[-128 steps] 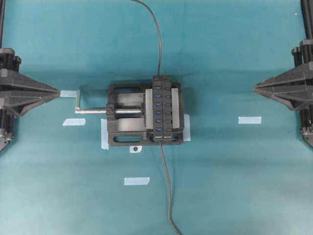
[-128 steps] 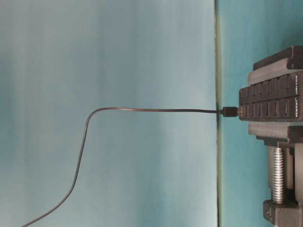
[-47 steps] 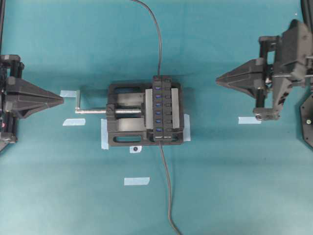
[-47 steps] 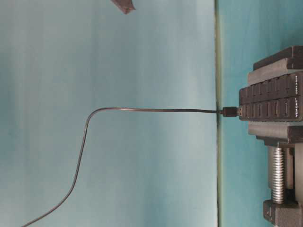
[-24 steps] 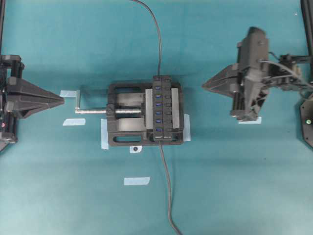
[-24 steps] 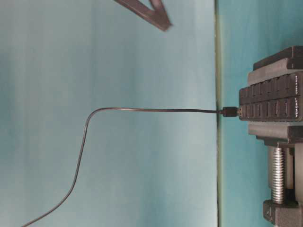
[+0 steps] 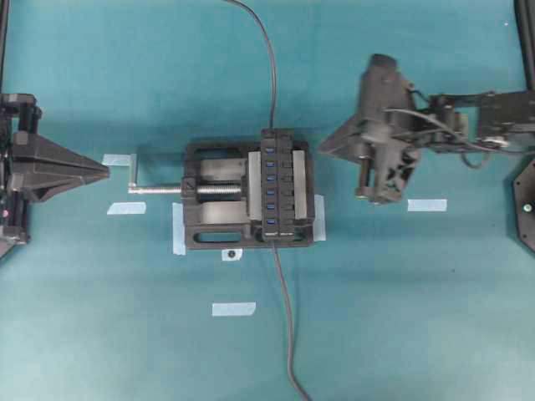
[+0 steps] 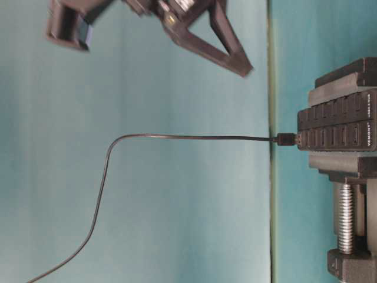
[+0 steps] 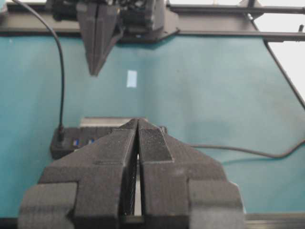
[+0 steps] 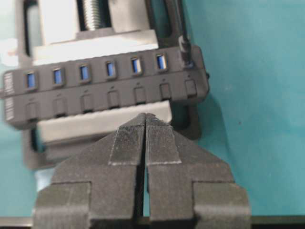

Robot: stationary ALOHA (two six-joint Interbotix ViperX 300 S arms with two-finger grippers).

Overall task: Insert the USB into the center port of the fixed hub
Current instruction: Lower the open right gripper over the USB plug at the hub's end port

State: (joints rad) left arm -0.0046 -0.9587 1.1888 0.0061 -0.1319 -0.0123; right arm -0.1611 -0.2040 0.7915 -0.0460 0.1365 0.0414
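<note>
The fixed hub (image 7: 280, 185) is a long black strip clamped in a vise, with a row of blue slots. The USB (image 10: 185, 48) stands plugged into the end slot, and its thin cable (image 7: 272, 75) runs to the far edge. The plug also shows in the table-level view (image 8: 287, 140). The center port (image 10: 110, 69) is empty. My right gripper (image 7: 322, 151) is shut and empty, hovering just right of the hub's far end and pointing at it. My left gripper (image 7: 107, 171) is shut and empty, far left by the vise handle.
The black vise (image 7: 209, 190) has a silver screw handle (image 7: 134, 177) sticking out to the left. A second cable (image 7: 284, 317) leaves the hub's near end toward the front edge. Blue tape strips (image 7: 426, 205) lie on the teal table.
My right arm has swung in from the right edge toward the hub, jaws shut throughout. The left arm, the USB and the hub have not moved in the last second.
</note>
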